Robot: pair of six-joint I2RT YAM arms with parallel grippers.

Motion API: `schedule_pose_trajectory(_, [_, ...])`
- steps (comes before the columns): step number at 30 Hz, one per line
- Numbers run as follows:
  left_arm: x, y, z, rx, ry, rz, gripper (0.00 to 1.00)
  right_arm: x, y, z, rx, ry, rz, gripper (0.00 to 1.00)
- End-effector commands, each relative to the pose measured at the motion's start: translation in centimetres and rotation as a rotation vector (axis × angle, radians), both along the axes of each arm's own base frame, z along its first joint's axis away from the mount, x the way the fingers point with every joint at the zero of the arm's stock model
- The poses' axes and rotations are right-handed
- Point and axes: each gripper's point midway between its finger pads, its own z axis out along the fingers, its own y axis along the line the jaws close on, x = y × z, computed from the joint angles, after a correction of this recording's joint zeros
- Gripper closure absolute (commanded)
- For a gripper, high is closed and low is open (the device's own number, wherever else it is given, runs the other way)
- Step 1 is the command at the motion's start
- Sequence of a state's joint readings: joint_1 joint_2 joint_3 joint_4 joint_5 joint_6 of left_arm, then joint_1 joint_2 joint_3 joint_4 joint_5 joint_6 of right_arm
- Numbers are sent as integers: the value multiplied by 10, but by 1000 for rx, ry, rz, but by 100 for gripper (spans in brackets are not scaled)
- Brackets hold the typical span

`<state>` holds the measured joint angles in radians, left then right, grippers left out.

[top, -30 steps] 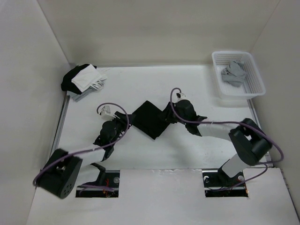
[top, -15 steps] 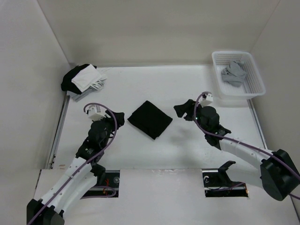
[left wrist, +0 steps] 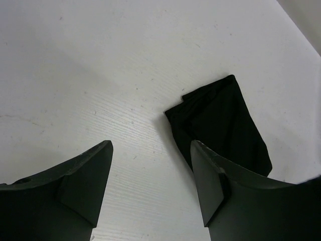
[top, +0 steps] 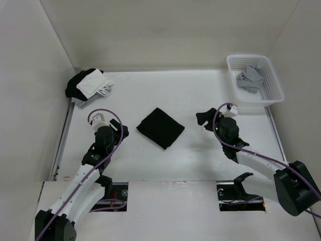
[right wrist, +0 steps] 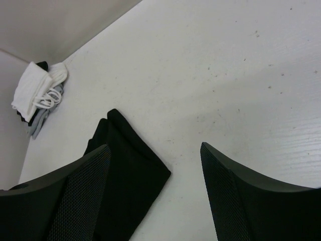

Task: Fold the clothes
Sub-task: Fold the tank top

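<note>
Bright, even overhead light washes the matte white table (top: 200, 95), leaving only faint, soft shadows under the white robot arms (top: 253, 159). The folded plain black T-shirt (top: 160, 128) reads as a dark patch with little fold detail. In the wrist views the left gripper (left wrist: 150, 150) and right gripper (right wrist: 153, 150) loom dark and slightly soft, while the table grain is sharp.

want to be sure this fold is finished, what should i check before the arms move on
1. black T-shirt folded into a compact flat packet: ok
2. left claw open, holding nothing: ok
3. right claw open, holding nothing: ok
4. both claws apart from the T-shirt: ok
5. T-shirt lies apart from the cloth bundle and basket: ok
6. hidden lower layers smooth: cannot tell
</note>
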<state>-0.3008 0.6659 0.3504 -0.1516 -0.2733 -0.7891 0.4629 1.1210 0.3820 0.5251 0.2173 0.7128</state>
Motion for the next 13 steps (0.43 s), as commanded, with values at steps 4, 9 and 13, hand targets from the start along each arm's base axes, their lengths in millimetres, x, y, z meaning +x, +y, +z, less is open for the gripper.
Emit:
schedule_pose_trajectory(4, [14,-10,21,-54,-62,-25,38,7,5,19,48,-60,12,22])
schedule_pose_trajectory(9, [15,-14,16,-56,-63,-48,39,7,5,18,46,-56,13,22])
schedule_pose_trajectory(13, [15,-16,8,-43,-38,-61,36,9,7,16,44,-49,18,22])
